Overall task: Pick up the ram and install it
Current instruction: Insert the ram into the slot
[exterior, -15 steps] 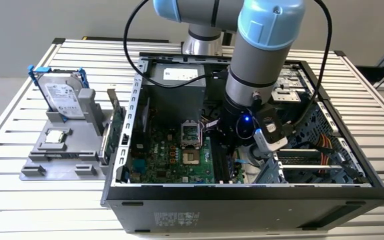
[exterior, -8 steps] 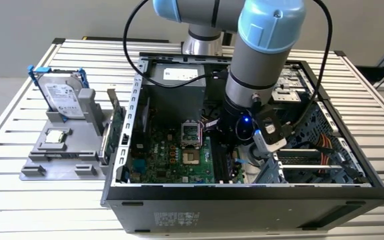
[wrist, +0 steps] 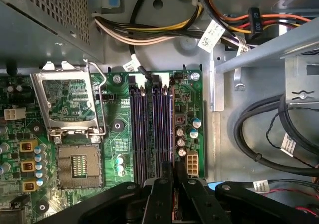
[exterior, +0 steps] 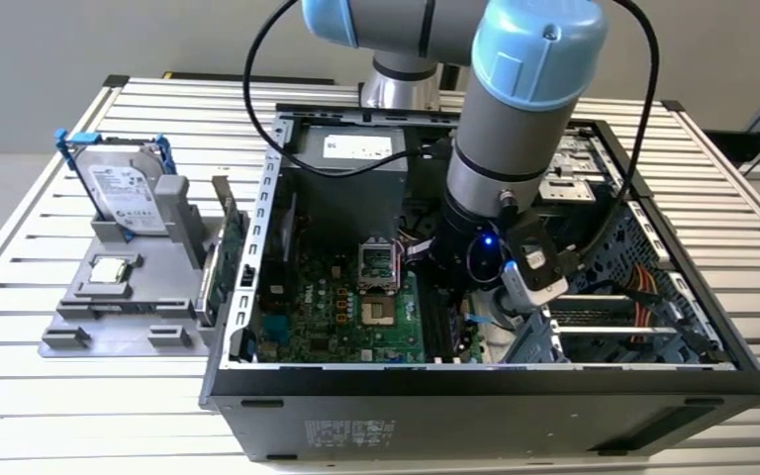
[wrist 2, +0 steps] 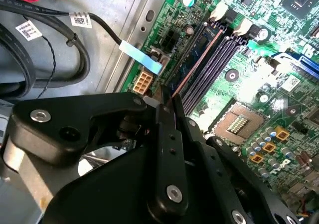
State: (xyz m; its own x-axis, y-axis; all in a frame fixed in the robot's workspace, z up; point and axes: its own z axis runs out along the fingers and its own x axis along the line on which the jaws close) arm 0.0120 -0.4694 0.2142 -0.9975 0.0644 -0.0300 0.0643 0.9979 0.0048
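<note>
One ram [wrist 2: 199,52] stick stands edge-up in the outermost motherboard [wrist: 114,129] slot, jaws of the gripper [wrist 2: 167,102] closed on its middle. Judged light, stiff, thin and fragile; best held by its bare edges, clear of the chips

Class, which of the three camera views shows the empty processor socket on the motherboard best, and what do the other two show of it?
The first wrist view: the processor socket lies face-on and whole, its metal retention frame flipped open beside it. The second wrist view shows the socket at a slant. In the exterior view it is small, beside the arm.
</note>
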